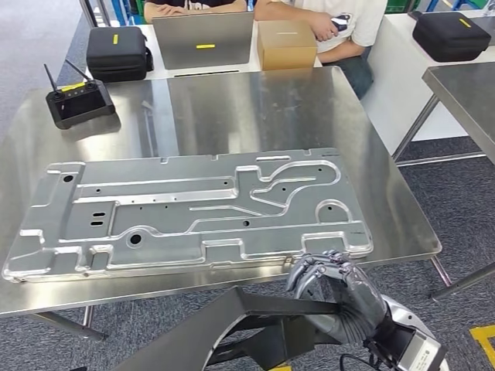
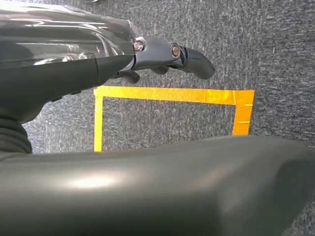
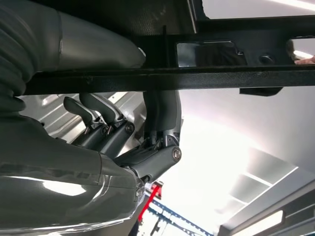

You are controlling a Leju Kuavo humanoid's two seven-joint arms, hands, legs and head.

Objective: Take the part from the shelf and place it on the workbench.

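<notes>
The part, a black frame, is gripped by the right robot hand, and the left robot hand's state cannot be told.

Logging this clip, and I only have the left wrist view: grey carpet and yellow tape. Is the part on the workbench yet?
Observer: No, it is still in the right hand. The head view shows the stamped metal panel lying flat on the steel workbench.
Operator: Where is the right hand?
Observer: The right hand is at the panel's near right corner, with its fingers curled at the edge. They grip the part, a black frame.
Operator: Anyone nearby?
Observer: A person sits beyond the workbench, beside a cardboard box.
</notes>
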